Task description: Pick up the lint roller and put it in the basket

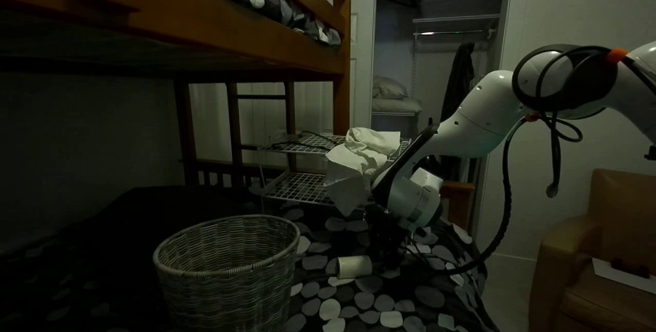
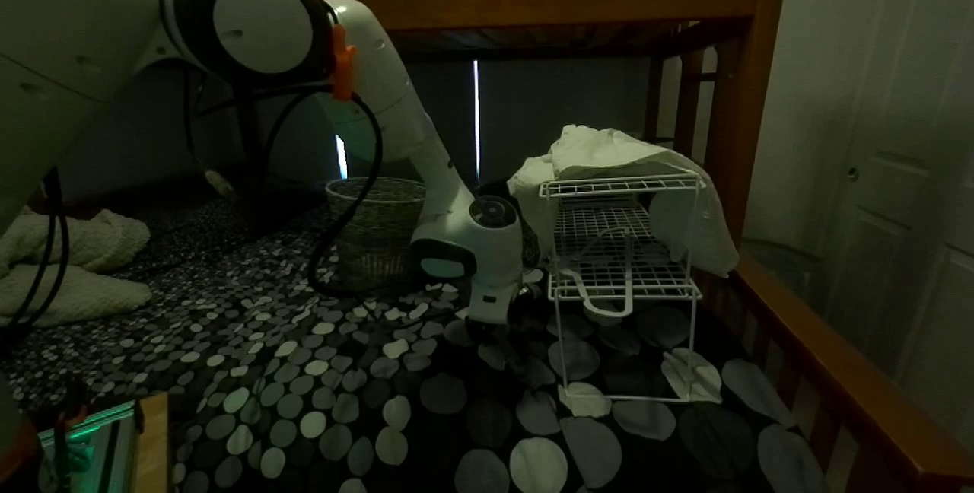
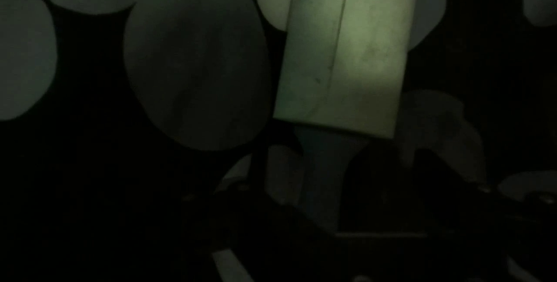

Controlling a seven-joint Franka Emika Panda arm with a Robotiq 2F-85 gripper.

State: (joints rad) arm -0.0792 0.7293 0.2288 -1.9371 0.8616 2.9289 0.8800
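Lint roller (image 1: 354, 267) on spotted bedding (image 1: 365, 300), dim room (image 1: 579, 19)

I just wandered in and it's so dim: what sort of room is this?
Most likely a bedroom: there's a wooden bunk bed with spotted bedding above and below, and an open closet beyond it.

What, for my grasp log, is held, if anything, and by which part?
Nothing is held: in the wrist view, the whitish cylindrical lint roller points its grey handle toward the jaws, but they are still wide open.
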